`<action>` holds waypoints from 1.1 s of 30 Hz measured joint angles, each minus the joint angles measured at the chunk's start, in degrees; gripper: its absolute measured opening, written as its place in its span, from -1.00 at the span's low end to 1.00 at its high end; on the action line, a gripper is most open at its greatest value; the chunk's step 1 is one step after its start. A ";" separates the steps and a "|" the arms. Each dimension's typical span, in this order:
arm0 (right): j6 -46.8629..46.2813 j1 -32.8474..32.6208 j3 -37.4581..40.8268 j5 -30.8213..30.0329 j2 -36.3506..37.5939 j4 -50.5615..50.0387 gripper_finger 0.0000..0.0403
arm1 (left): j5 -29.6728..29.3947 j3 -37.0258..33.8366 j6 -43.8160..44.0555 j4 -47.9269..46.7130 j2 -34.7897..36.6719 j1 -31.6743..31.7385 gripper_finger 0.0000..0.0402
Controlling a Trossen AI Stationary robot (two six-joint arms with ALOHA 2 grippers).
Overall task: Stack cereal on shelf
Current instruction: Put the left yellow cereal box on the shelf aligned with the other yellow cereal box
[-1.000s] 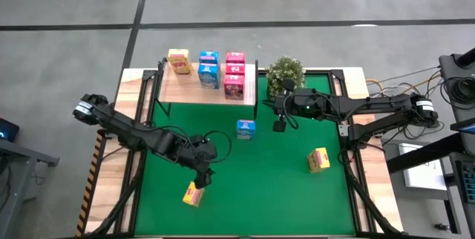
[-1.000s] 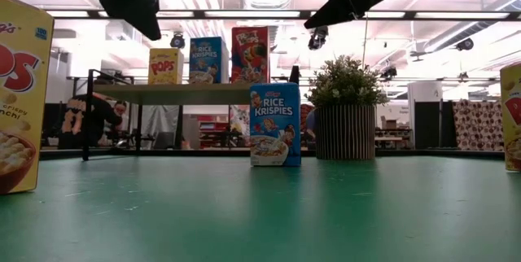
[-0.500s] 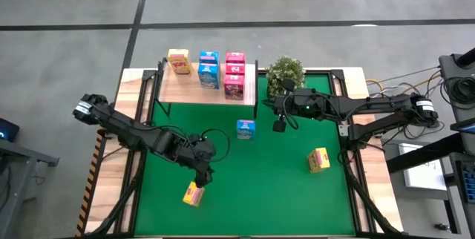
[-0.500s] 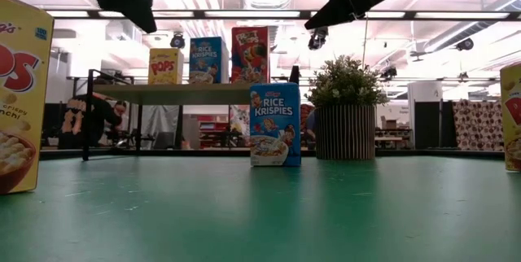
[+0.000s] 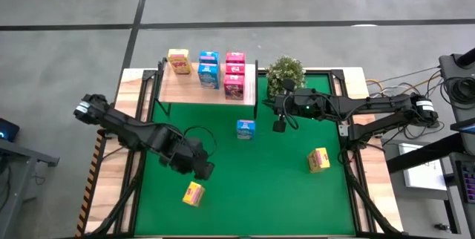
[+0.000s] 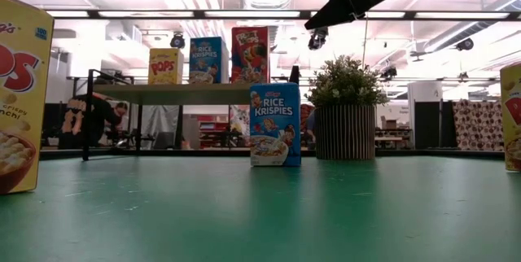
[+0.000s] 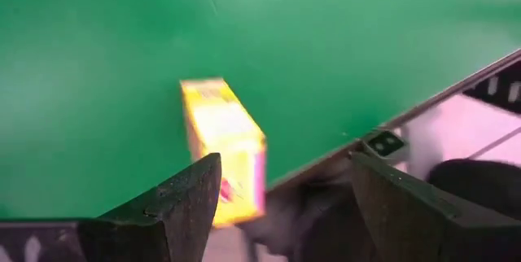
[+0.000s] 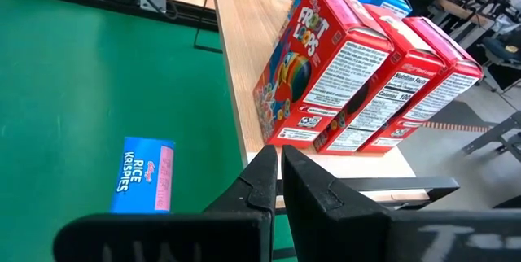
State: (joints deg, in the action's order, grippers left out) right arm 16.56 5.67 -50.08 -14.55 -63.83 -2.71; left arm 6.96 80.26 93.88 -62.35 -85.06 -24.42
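Left gripper [image 5: 205,170] open and empty above the green mat [image 5: 260,187], just beside a yellow cereal box [image 5: 194,194] near the mat's front edge; right gripper [image 5: 280,125] shut and empty near the plant [image 5: 285,74]; pink-red boxes [image 5: 234,75] on the shelf [image 5: 185,88].
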 joint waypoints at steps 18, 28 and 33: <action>1.44 0.00 0.06 -0.01 0.00 -0.04 -0.94 | -1.66 25.64 4.27 -24.18 -22.70 -8.57 0.28; 1.43 -0.01 0.30 -0.01 0.00 -0.08 -0.94 | -3.25 24.02 5.48 -22.10 -23.11 -9.54 0.28; 1.43 0.00 0.30 0.01 0.00 -0.08 -0.94 | -0.37 21.05 5.17 -22.06 -23.13 -10.06 0.28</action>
State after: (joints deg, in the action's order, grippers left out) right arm 18.00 5.67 -49.78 -14.55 -63.83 -2.79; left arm 6.59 101.30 99.05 -84.41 -108.18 -34.49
